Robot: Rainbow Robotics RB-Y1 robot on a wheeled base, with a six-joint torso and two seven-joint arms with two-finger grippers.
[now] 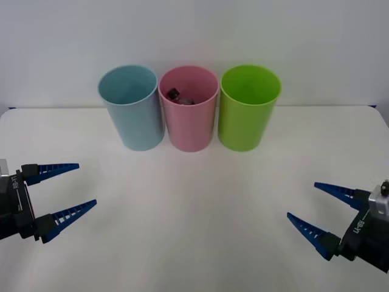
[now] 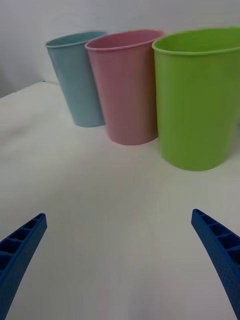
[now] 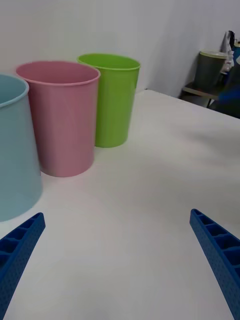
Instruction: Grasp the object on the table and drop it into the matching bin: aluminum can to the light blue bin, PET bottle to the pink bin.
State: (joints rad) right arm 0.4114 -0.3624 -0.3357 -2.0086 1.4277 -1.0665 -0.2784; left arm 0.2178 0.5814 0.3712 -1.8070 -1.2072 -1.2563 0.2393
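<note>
The PET bottle (image 1: 180,95) lies inside the pink bin (image 1: 188,121), where I see only its dark body and black cap past the rim. The pink bin (image 2: 127,95) (image 3: 62,120) stands at the back of the white table (image 1: 194,207), with the light blue bin (image 1: 134,115) (image 2: 77,80) (image 3: 15,160) touching its left side. My left gripper (image 1: 86,184) (image 3: 116,214) hovers open and empty over the table's left front. Over the right front, my right gripper (image 1: 301,199) (image 2: 118,215) is open and empty too.
A lime green cup (image 1: 248,115) (image 2: 197,105) (image 3: 115,100) stands right of the pink bin. The three cups form a tight row near the table's far edge, before a white wall. A dark bin (image 3: 210,70) sits off the table in the room beyond.
</note>
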